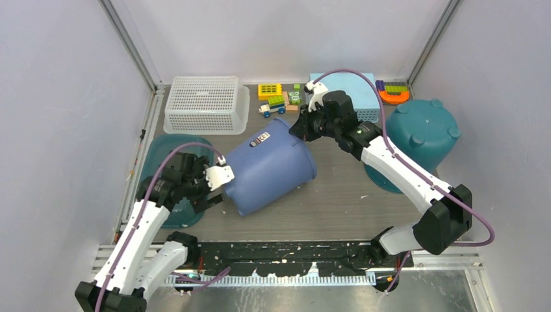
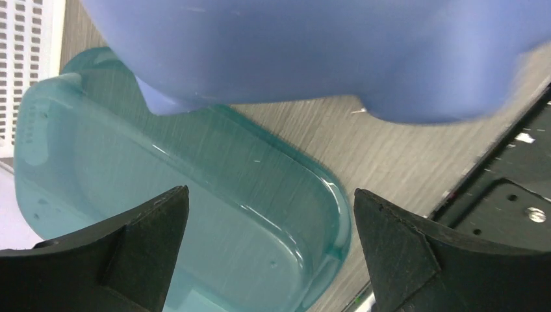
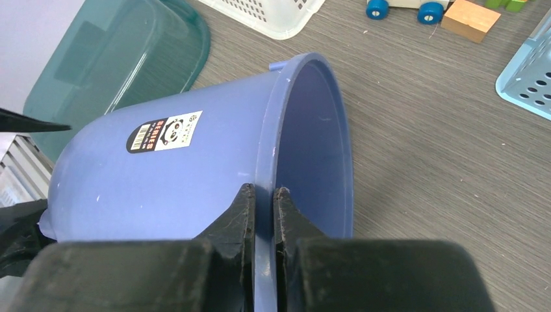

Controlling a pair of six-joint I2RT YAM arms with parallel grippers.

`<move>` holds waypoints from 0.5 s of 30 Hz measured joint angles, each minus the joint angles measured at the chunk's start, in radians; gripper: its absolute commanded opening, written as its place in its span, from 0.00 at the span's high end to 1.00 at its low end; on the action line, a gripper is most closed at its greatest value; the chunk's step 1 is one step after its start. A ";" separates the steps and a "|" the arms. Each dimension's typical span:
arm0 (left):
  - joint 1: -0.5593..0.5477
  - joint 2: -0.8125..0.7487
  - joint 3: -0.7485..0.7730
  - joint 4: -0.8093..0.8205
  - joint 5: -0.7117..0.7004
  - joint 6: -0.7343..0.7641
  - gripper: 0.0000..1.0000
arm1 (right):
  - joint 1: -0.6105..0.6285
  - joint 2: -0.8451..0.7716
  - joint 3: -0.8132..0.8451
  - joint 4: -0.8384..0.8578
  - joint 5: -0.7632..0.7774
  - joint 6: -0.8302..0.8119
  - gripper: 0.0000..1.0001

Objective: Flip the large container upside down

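The big bucket (image 1: 273,170) is blue, with a small black and white sticker (image 3: 164,132) on its side. The worktop (image 1: 344,195) is grey with thin dark streaks. The basket (image 1: 205,104) is white with a grid of holes. The tub (image 2: 195,214) is see-through teal. The toy wheels (image 3: 429,12) are blue. The fingers (image 3: 242,214) are black.

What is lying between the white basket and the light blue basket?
Toy blocks and a small wheeled toy; the top view shows them clearly.
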 measured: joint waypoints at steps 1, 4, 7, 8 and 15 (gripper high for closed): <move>0.000 0.007 -0.032 0.034 -0.019 0.002 0.00 | -0.003 0.000 0.000 -0.002 -0.004 0.000 0.97; 0.000 0.021 -0.095 0.140 -0.038 -0.011 0.00 | -0.013 0.001 0.002 -0.008 -0.019 0.001 0.97; 0.000 0.031 -0.123 0.248 -0.018 -0.051 0.00 | -0.026 0.007 0.004 -0.009 -0.037 0.003 0.98; 0.000 0.032 -0.125 0.277 -0.008 -0.068 0.00 | -0.030 0.008 0.004 -0.009 -0.042 0.004 0.98; -0.008 0.050 -0.127 0.469 0.089 -0.195 0.00 | -0.093 0.044 0.023 -0.006 -0.103 0.027 0.99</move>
